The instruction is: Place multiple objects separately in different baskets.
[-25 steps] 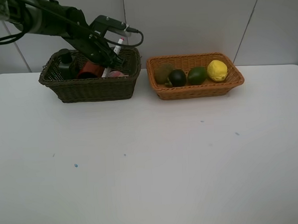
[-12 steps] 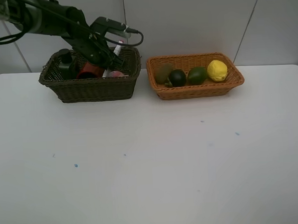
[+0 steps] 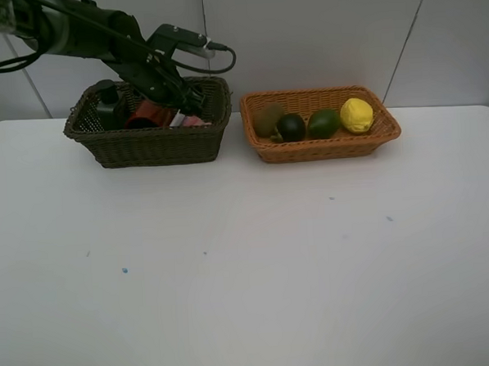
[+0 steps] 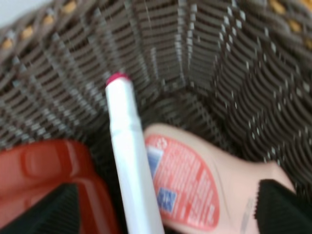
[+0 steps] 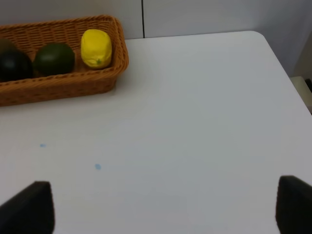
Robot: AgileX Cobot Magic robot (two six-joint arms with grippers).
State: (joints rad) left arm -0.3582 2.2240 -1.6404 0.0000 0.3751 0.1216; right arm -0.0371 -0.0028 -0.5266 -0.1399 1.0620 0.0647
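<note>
My left gripper [image 3: 188,104] hangs over the right end of the dark olive-brown basket [image 3: 148,145]. It is open, and its fingertips [image 4: 46,210] stand wide apart. The white marker [image 4: 130,161] with a pink cap lies loose between them, resting between the red cup [image 4: 44,178] and the pink bottle [image 4: 195,187]. A dark green pump bottle [image 3: 107,104] stands at that basket's left end. The orange-tan basket [image 3: 325,148] holds the kiwi [image 3: 266,116], dark round fruit [image 3: 291,127], avocado [image 3: 323,123] and lemon [image 3: 357,115]. My right gripper [image 5: 161,209] is open over bare table with nothing in it.
The white table [image 3: 249,265] spreads in front of both baskets, marked with a few small blue specks [image 3: 124,270]. A grey panelled wall [image 3: 319,31] stands close behind the baskets. The table's right corner [image 5: 258,36] shows in the right wrist view.
My left gripper has opened. The marker, held upright and tilted above the dark basket before, now lies down inside it. The right arm has not moved.
</note>
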